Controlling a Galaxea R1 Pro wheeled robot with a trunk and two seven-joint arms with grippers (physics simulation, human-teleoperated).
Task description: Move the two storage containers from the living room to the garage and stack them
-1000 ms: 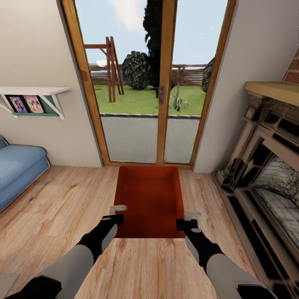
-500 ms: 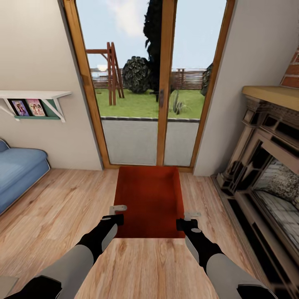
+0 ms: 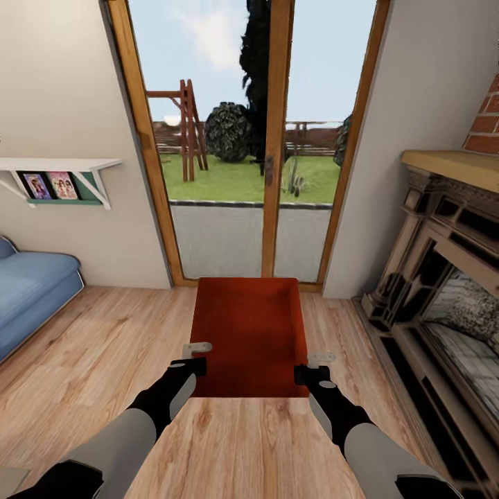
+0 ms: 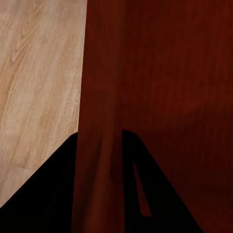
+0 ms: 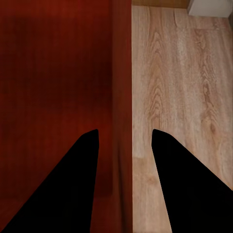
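Red-orange bin (image 3: 248, 333), plain walls, darker red in shade on the wrist views (image 4: 165, 87) (image 5: 58, 73)
Light wood plank floor (image 3: 90, 346) with brown grain
Beige walls (image 3: 62, 76)
Blue sofa (image 3: 28, 291)
Honey-brown door frames (image 3: 278, 138) round glass, green lawn and pale blue sky beyond
White shelf (image 3: 59, 166) with green back, pink and purple pictures
Dark brown fireplace (image 3: 443, 277) under tan mantel, red brick above
Black grippers (image 3: 196, 366) (image 3: 308, 374) on grey arms
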